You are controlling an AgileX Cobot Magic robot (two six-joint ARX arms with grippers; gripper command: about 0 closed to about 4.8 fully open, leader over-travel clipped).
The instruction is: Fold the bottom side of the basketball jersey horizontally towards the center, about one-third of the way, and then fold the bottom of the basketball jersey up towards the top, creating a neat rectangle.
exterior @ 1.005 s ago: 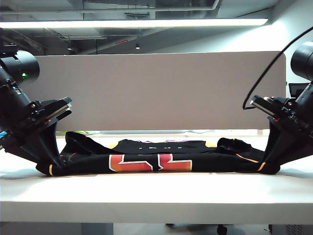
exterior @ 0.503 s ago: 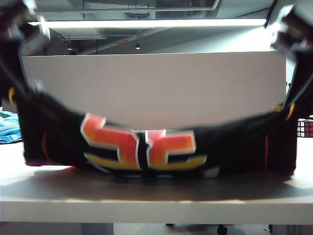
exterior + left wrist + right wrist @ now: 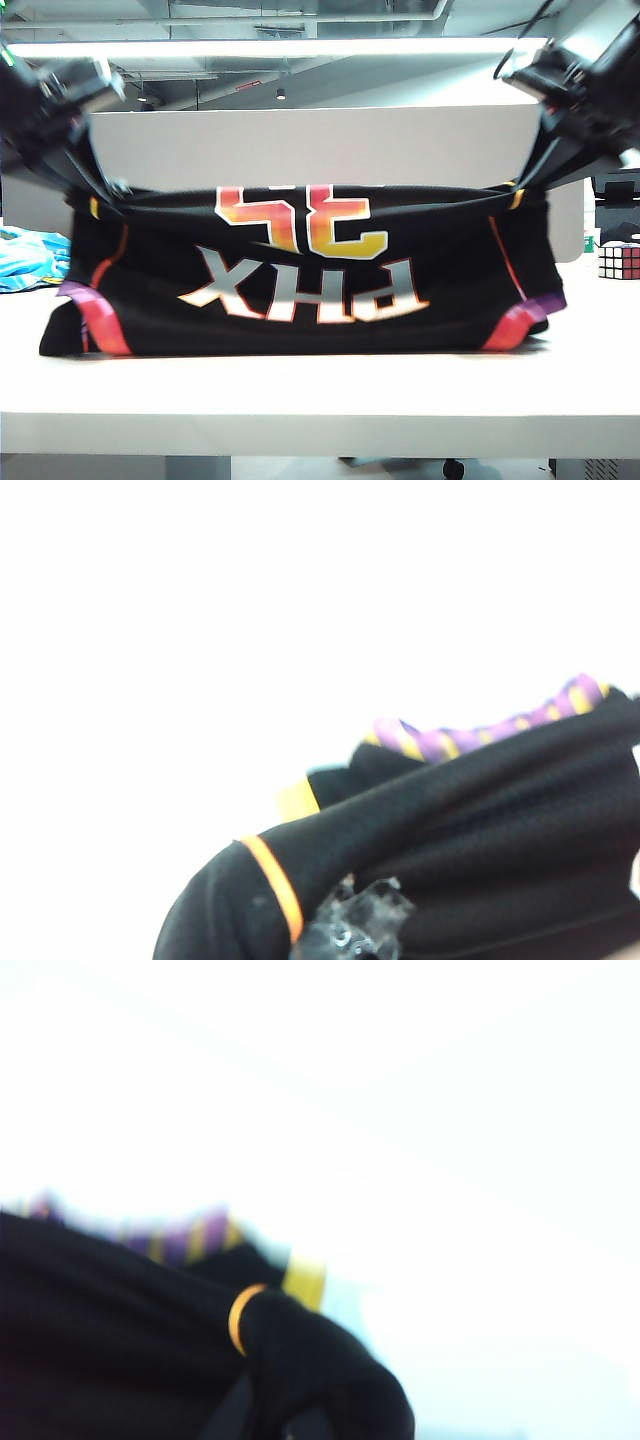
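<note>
The left hand [image 3: 100,192] is up high on the left, pinched tight on one corner of the basketball jersey [image 3: 300,275]; the right hand [image 3: 528,185] is up high on the right, pinched tight on the other corner; the jersey hangs between them like a curtain, and its low edge rests on the white table [image 3: 320,395]. One corner could slip out of a hand, because the cloth is smooth and heavy; then the fold would go crooked. If one hand goes faster, the cloth could bunch up. I see no boxes or bowls here, so nothing is inside anything.
</note>
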